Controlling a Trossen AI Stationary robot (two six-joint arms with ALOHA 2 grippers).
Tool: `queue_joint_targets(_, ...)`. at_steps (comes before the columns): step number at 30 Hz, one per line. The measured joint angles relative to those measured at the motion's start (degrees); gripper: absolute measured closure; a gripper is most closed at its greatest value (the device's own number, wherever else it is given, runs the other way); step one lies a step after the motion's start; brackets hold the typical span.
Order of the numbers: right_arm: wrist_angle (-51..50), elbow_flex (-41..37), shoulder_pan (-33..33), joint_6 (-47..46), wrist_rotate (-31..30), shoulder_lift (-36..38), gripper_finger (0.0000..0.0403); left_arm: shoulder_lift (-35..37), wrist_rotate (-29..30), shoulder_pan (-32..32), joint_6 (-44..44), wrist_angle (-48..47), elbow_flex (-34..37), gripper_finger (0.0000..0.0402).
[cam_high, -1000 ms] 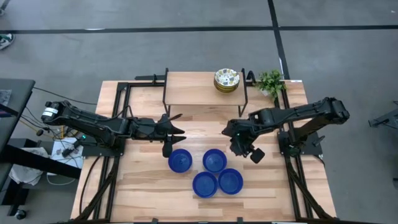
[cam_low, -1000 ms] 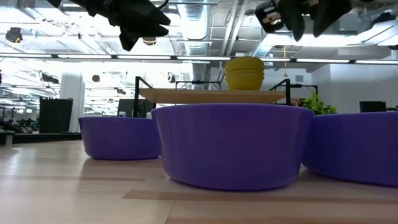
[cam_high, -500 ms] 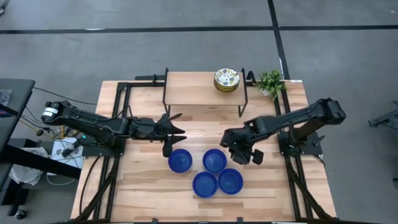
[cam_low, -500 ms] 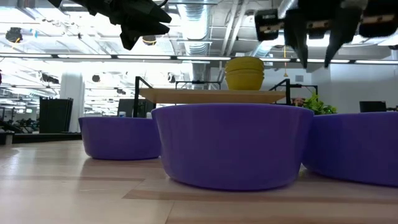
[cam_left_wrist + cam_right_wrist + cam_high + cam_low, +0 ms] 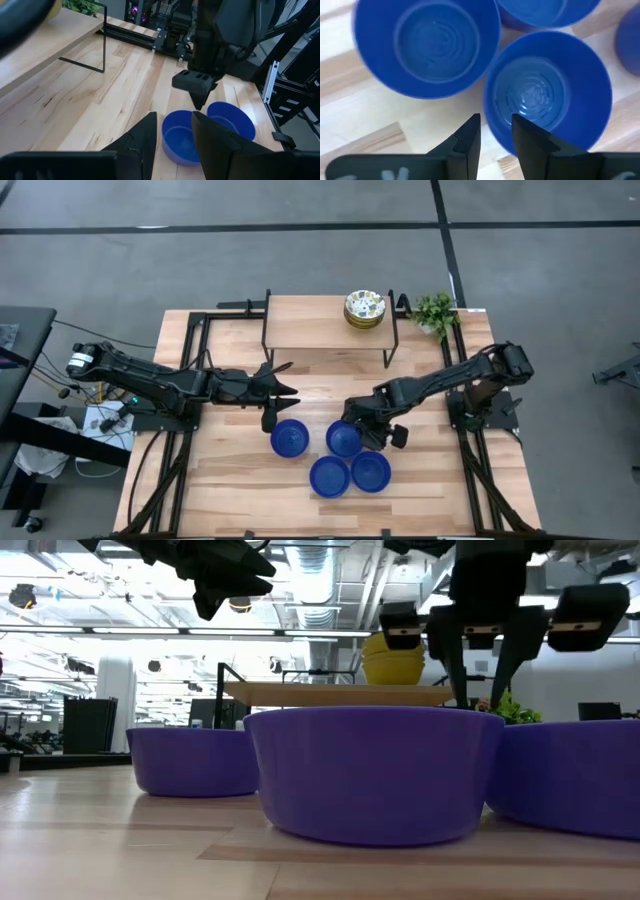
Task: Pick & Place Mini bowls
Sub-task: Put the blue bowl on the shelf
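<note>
Four glossy cobalt-blue mini bowls (image 5: 289, 437) (image 5: 345, 438) (image 5: 329, 476) (image 5: 371, 471) are sitting clustered on the pale wooden table (image 5: 230, 480). One stack of white floral-patterned bowls with yellowish outsides (image 5: 365, 309) is resting on the single raised wooden shelf (image 5: 310, 322); how many are in that stack cannot be told. One small green potted plant (image 5: 435, 311) is standing beside the shelf. Two dark robot arms are reaching over the table.

The table (image 5: 230, 480) is pale wood with a smooth, matt grain, and so is the shelf (image 5: 310, 330) at the far side, on thin black metal legs. The blue bowls (image 5: 547, 95) look glossy and smooth, with faint rings inside. The right gripper (image 5: 495, 135) has matt black fingers (image 5: 532, 137).
</note>
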State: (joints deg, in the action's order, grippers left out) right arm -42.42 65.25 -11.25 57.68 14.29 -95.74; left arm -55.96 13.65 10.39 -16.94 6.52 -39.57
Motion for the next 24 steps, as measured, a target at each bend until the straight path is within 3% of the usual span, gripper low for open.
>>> queue_joint_targets(24,0.44,0.04,-1.59,2.43,-2.50,-1.08,0.0303,0.00,0.00,0.02,0.07,0.00,0.00,0.0280)
